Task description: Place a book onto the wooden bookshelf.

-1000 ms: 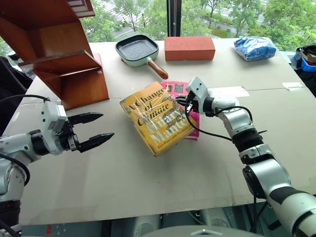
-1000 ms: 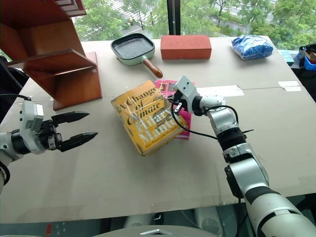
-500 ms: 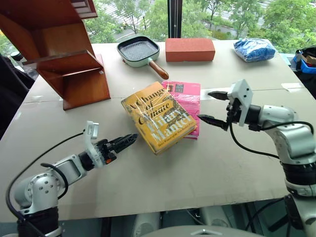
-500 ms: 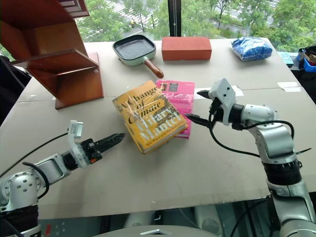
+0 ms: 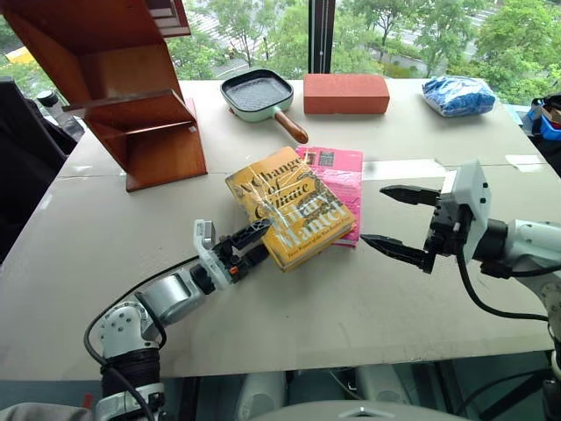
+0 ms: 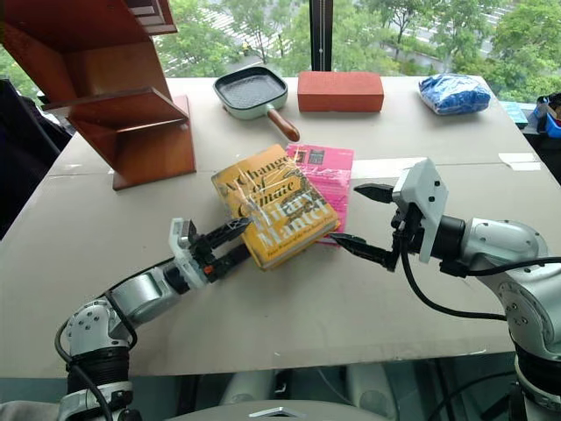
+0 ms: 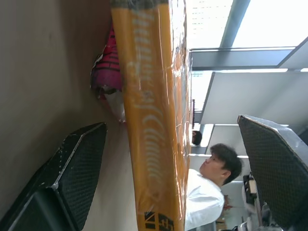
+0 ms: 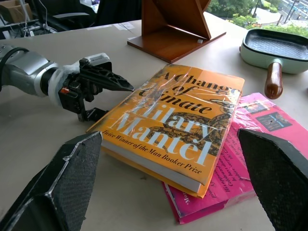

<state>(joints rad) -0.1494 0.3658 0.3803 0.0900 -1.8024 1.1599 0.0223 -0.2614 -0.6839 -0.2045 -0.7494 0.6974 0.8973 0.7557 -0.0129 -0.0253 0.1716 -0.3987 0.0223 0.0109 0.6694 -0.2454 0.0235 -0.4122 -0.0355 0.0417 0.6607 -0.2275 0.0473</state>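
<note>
The shelf (image 5: 123, 88) stands at the far left of the table (image 5: 105, 263). Its top runs off the edge of the head views, so its height cannot be seen.

The left gripper (image 6: 223, 246) lies low over the table, just left of the book (image 6: 273, 204). Its two black fingers are spread wide, one above the other. The top finger (image 8: 113, 81) reaches over the book's near left corner. The bottom finger (image 8: 94, 113) is down by the table at the book's edge. In the left wrist view the book's spine sits between the two fingers with a gap on each side, so the gripper is not squeezing it. It is hard to tell if a fingertip just touches the wrap.

The book is in the middle of the table, well apart from the shelf. Its right side rests on top of a pink book (image 5: 337, 180), so it lies tilted. Most of the pink book's left part is hidden under it.

Behind the books are a pan (image 5: 259, 94) and a red block (image 5: 346, 93).

The right gripper (image 5: 399, 224) hangs just right of the two books. Its fingers are spread wide and hold nothing.

A blue bag (image 5: 456, 95) sits at the far right.

In the left wrist view a person in a white shirt (image 7: 207, 192) shows behind the book, partly hidden.
</note>
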